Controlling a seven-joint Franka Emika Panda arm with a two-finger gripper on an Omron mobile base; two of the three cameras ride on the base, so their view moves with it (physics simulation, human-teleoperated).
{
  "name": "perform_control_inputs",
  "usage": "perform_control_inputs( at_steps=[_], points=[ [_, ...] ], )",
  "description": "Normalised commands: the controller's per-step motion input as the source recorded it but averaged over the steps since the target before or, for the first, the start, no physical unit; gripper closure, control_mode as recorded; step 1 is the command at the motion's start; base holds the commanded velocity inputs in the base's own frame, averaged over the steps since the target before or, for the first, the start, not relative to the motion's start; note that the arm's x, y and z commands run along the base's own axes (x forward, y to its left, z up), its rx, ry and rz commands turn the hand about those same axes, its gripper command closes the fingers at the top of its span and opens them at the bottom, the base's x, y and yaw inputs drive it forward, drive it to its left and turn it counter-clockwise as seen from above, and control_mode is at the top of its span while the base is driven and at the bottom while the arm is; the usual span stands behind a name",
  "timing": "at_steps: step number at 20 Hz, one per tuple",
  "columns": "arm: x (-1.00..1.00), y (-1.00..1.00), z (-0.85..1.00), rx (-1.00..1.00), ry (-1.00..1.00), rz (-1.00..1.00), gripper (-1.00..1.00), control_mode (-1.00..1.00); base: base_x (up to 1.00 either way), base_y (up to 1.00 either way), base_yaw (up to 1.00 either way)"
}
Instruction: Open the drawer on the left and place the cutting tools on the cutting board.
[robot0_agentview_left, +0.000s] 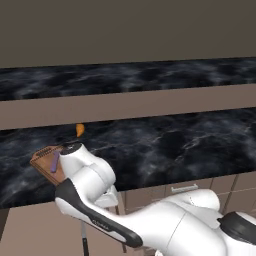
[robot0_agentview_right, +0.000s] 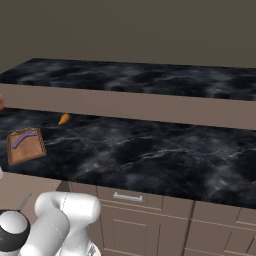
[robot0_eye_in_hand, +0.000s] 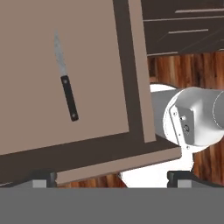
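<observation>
The drawer stands pulled out, and its flat taupe floor lies under my hand. On that floor rests a small knife with a black handle and a silver blade; it is also faintly seen as the knife below the counter edge. My gripper hovers open above the drawer's near corner, holding nothing, with the knife well up and left of its fingertips. The cutting board lies at the counter's left end. The purple peeler rests on that board.
A small orange object lies on the black marble counter behind the board. A narrower drawer with a silver bar handle sits under the counter, with cabinet doors beside it. Wooden floor shows past the drawer's side wall.
</observation>
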Motion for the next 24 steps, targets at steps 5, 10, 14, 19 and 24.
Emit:
perform_control_inputs(
  at_steps=[5,10,14,19,24],
  points=[
    [0.0,0.0,-0.14,0.0,0.1,0.0,-1.0,-1.0,0.0,0.0,0.0],
    [0.01,0.0,-0.14,0.0,0.14,0.0,-1.0,-1.0,0.0,0.0,0.0],
    [0.25,0.0,-0.25,0.0,0.21,0.0,-1.0,-1.0,0.0,0.0,0.0],
    [0.11,0.0,-0.19,0.0,0.19,0.0,-1.0,-1.0,0.0,0.0,0.0],
    [0.01,0.0,-0.1,0.0,0.17,0.0,-1.0,-1.0,0.0,0.0,0.0]
  ],
)
